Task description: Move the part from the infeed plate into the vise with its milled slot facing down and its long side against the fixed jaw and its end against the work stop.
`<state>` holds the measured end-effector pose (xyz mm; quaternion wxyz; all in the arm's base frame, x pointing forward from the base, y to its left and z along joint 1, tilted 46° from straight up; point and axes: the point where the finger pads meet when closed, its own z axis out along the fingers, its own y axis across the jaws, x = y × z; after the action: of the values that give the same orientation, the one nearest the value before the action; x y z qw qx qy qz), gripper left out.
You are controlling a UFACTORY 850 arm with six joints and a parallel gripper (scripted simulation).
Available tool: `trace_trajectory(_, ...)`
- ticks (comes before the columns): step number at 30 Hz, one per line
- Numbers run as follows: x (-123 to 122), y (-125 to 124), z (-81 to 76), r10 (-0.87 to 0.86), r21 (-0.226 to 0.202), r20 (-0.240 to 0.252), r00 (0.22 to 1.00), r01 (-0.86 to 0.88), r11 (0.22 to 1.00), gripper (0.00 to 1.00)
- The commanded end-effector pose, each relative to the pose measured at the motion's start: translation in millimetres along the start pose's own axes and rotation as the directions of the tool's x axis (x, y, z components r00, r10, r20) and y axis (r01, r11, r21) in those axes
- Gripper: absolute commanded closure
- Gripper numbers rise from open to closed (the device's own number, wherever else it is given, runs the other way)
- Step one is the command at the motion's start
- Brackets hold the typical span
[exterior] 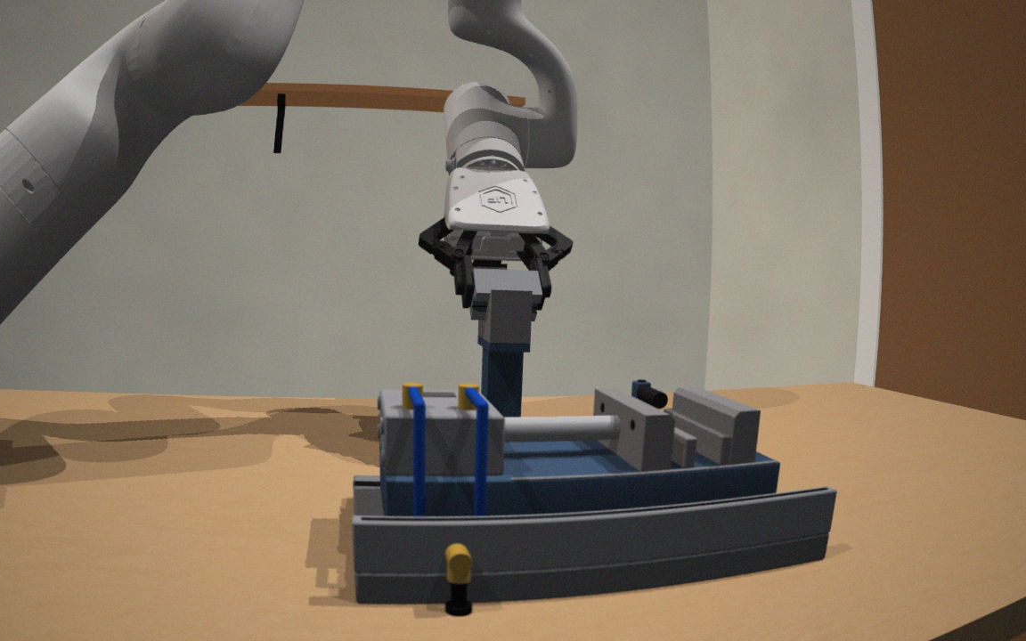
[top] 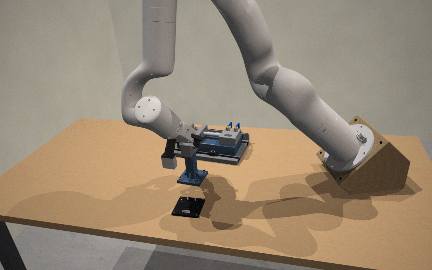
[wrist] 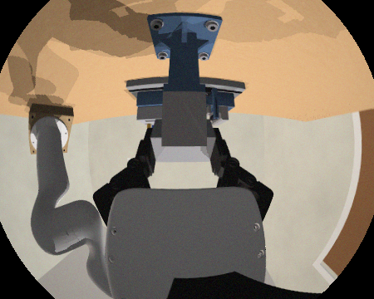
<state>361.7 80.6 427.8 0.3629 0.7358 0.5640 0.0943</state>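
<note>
The part is a grey block lying at the top of the V-block, which stands on a blue post. My gripper comes in slanting down from the side away from the vise and is shut on the part, one black finger on each side. In the wrist view the part fills the gap between my fingers. I cannot see the milled slot. The vise is open, with the fixed jaw, the moving jaw and the work stop. The black infeed plate has nothing on it.
The air cylinder with blue hoses sits at the vise's left end in the exterior view. A grey guard rail runs along its front. The arm's wooden base wedge stands at the right of the table.
</note>
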Motion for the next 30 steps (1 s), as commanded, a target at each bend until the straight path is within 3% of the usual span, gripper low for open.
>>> trace_trajectory(1,-0.1,0.4,-0.4,0.001,-0.001,0.0,1.0,-0.001,1.0,1.0)
trace_trajectory(30,-2.3,0.1,-2.6,0.001,-0.001,0.0,1.0,-0.001,1.0,1.0)
